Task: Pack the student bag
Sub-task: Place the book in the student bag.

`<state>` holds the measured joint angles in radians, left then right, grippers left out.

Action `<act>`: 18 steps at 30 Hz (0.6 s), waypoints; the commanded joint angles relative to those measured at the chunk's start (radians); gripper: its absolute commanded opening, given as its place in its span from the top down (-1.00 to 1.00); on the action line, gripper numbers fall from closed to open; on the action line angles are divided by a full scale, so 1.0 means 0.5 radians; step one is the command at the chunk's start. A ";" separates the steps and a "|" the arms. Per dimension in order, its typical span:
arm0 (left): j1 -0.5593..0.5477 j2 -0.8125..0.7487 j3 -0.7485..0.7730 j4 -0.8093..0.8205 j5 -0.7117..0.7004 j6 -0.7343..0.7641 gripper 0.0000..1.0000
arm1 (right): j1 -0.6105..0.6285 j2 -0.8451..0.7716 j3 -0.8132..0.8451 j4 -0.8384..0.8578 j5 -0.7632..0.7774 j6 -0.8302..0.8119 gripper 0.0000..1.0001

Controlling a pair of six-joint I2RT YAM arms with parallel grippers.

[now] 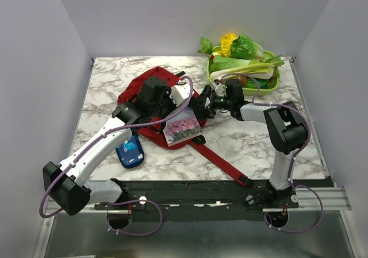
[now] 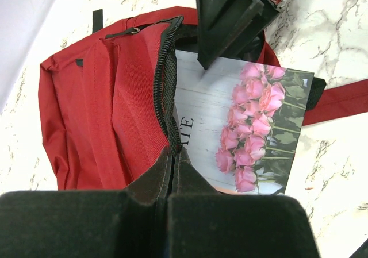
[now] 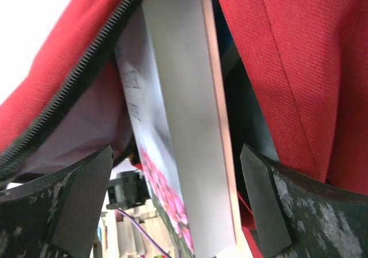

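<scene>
The student bag (image 1: pixel 150 79) is a dark red backpack lying on the marble table, its zipped mouth facing the arms. My left gripper (image 2: pixel 173 154) is shut on the black zipper edge of the student bag (image 2: pixel 103 97) and holds the mouth apart. A book with pink roses on its cover (image 2: pixel 244 126) sticks partway out of the mouth. In the top view the book (image 1: pixel 184 130) lies at the bag's near edge. My right gripper (image 3: pixel 172 206) is open, with the book's edge (image 3: pixel 190 126) standing between its fingers (image 3: pixel 80 195) and gaps on both sides.
A small blue pencil case (image 1: pixel 130 151) lies beside the left arm. A green tray (image 1: pixel 275 84) heaped with vegetables stands at the back right. A long red strap (image 1: pixel 221 161) runs from the bag toward the near edge.
</scene>
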<state>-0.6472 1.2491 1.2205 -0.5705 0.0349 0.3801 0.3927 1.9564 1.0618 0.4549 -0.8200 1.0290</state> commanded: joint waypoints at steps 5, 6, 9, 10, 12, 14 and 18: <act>0.003 -0.044 0.072 0.040 0.013 -0.030 0.99 | 0.061 0.054 0.076 -0.548 -0.059 -0.466 -1.00; 0.003 -0.044 0.072 0.040 0.013 -0.033 0.99 | 0.076 0.069 0.079 -0.460 -0.096 -0.441 -1.00; 0.003 -0.047 0.072 0.033 0.013 -0.033 0.99 | 0.132 0.109 0.091 -0.275 -0.206 -0.322 -1.00; 0.003 -0.047 0.075 0.033 0.010 -0.036 0.99 | 0.156 0.112 0.094 -0.238 -0.228 -0.300 -0.99; 0.003 -0.050 0.075 0.033 0.007 -0.027 0.99 | 0.169 0.119 0.076 -0.070 -0.292 -0.190 -0.81; 0.003 -0.053 0.078 0.027 -0.002 -0.024 0.99 | 0.169 0.109 0.000 0.117 -0.336 -0.004 -0.63; 0.003 -0.056 0.081 0.030 0.004 -0.021 0.99 | 0.166 0.076 -0.041 0.350 -0.324 0.187 0.14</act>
<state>-0.6472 1.2488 1.2209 -0.5705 0.0349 0.3756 0.4747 2.0018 1.0649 0.4538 -0.9363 0.9886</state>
